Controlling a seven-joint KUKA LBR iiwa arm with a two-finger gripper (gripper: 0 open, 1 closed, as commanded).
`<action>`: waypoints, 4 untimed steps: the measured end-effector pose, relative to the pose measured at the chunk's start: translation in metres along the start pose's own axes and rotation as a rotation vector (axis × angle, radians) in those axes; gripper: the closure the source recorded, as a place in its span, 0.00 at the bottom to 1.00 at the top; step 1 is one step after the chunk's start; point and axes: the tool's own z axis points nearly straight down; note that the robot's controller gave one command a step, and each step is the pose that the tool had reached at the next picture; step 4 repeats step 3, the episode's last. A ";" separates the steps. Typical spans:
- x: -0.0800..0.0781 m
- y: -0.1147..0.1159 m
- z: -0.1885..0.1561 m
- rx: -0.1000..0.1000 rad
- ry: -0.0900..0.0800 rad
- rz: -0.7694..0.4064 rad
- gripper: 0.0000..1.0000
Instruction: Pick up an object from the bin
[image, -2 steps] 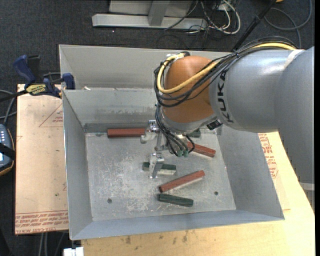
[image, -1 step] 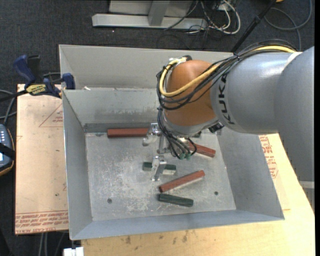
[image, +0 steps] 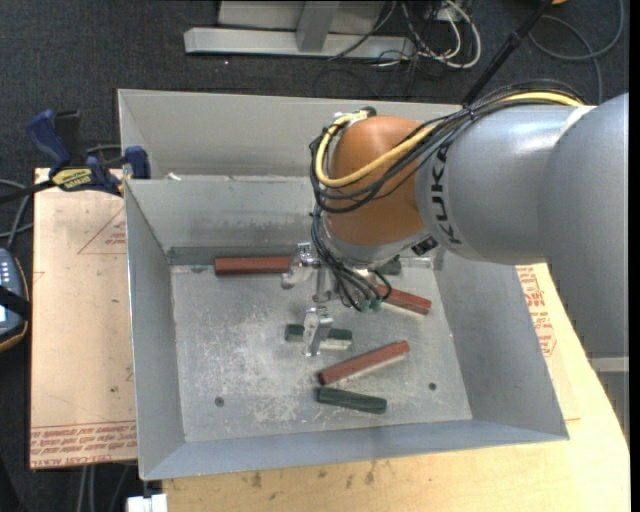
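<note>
The grey metal bin (image: 225, 370) held at least six small bars, all lying flat on its scratched floor, none of them on top of another. (I take twelve o'clock as the far wall of the bin, at the top of the view, and the middle of the floor as the centre of the clock.)

The gripper (image: 318, 340) stood almost at that centre and pointed straight down. Directly under it lay a short dark green block (image: 340, 336), which showed a little on both sides of the gripper's tip. The tip was at the block or just above it, and I could not tell whether they touched. I also could not tell whether the jaws were open or closed, so I do not say that anything was held.

At about five o'clock from the gripper, near it but apart, lay a red-brown bar (image: 363, 362), slanted with its right end higher in the view. Further in the same direction, closer to the near wall, lay a long dark green bar (image: 352, 400). A second red-brown bar (image: 410, 301) lay at about two o'clock, with its left end hidden under the wrist. A third red-brown bar (image: 252, 265) lay at about eleven o'clock, along the foot of the far wall and well apart from the others.

The arm (image: 520, 190), with its orange cover (image: 370, 180) and yellow cables (image: 400, 152), came in over the bin from two o'clock.
</note>
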 end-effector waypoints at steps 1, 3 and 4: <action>0.015 -0.026 0.051 0.000 -0.025 -0.327 1.00; 0.032 -0.038 -0.095 0.001 -0.008 -0.259 1.00; 0.032 -0.038 -0.095 0.001 -0.008 -0.259 1.00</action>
